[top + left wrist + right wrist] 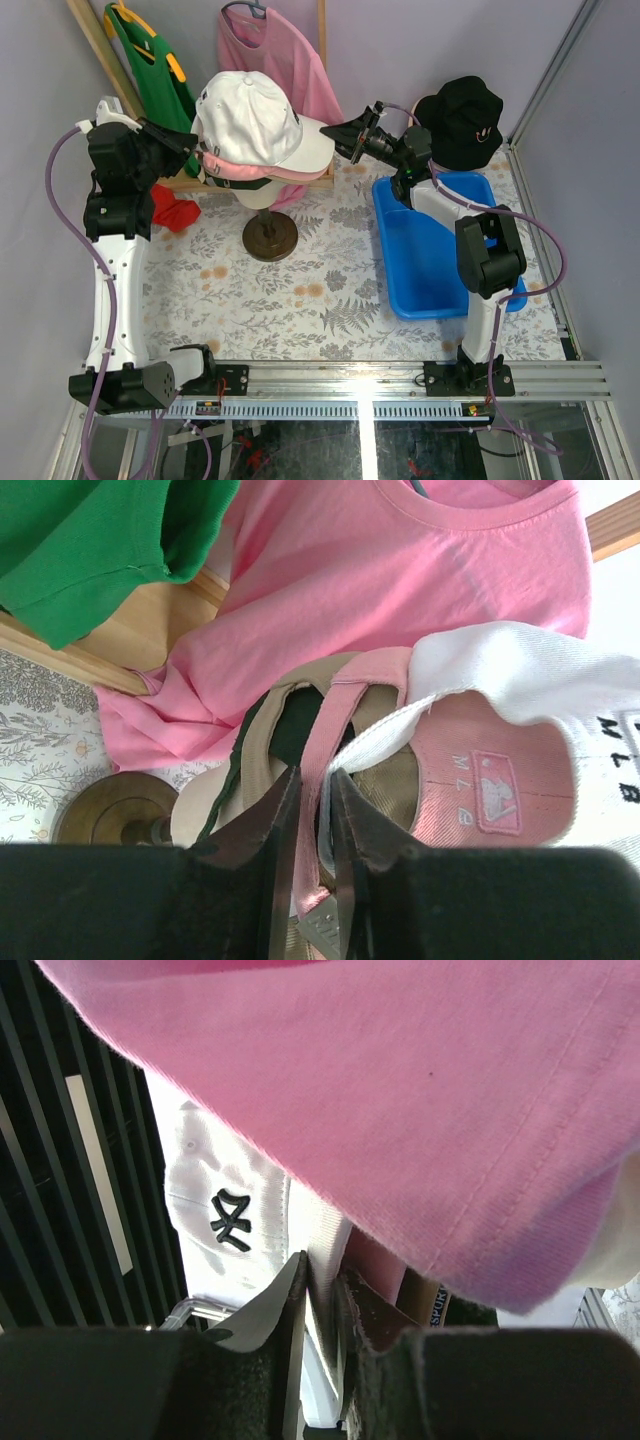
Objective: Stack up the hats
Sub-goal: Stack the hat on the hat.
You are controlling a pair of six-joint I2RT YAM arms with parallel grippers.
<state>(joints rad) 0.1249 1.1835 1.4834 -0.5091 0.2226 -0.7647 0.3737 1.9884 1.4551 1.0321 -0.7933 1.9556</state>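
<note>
A stack of baseball caps sits on the cream mannequin head (263,193), with the white cap (250,120) on top and a pink cap (300,173) under it. My left gripper (190,142) is at the back of the stack. In the left wrist view it (315,775) is shut on the pink and white back straps, with the tan cap (250,770) and the white cap (520,670) around it. My right gripper (347,137) (322,1268) is shut on the white cap's (215,1190) brim. A black bucket hat (462,118) sits behind the right arm.
A blue bin (430,262) lies at the right under the right arm. A green T-shirt (150,60) and a pink T-shirt (285,50) hang on the wooden rack at the back. The mannequin's round base (270,238) stands mid-table, and a red cloth (176,212) lies by the left arm.
</note>
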